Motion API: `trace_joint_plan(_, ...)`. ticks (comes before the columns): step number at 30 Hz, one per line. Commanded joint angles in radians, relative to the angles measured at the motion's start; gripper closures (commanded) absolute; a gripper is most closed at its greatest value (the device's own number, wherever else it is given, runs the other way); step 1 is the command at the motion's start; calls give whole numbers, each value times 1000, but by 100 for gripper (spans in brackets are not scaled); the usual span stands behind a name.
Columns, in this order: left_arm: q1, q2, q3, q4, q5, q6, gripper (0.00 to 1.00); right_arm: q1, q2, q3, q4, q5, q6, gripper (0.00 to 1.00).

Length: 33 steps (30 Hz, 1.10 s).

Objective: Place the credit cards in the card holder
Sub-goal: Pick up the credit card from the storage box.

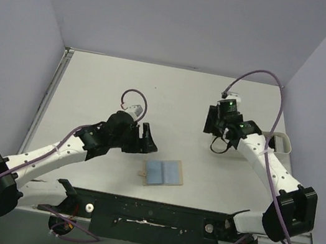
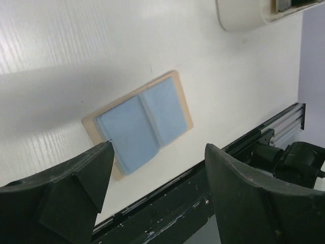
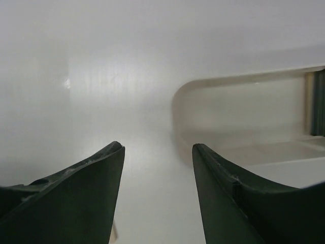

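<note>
The card holder [image 1: 163, 173] lies open and flat on the table near the front edge, with its tan rim and light blue lining facing up. It also shows in the left wrist view [image 2: 139, 124]. My left gripper [image 1: 146, 139] is open and empty, just left of and behind the card holder, above the table [image 2: 158, 147]. My right gripper [image 1: 214, 123] is open and empty at the back right [image 3: 157, 146], apart from the holder. No credit card shows clearly. A dark edge [image 3: 319, 101] sits inside the white tray; I cannot tell if it is a card.
A white oblong plastic tray [image 1: 280, 143] stands at the table's right edge; it also shows in the right wrist view [image 3: 244, 117] and the left wrist view [image 2: 244, 18]. A black rail [image 1: 147, 211] runs along the front edge, close to the card holder.
</note>
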Motion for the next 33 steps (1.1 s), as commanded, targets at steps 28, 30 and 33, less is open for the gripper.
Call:
trace_joint_plan(28,99,-167,53,-168,67,355,24,-620,363,180,126,297,-660,48)
trace_joint_plan(30,101,-172,49,-166,68,352,24,-624,387,197,119,317,-657,48)
trace_joint_plan(33,102,-181,48,-168,62,349,24,-630,405,198,130,295,-659,47)
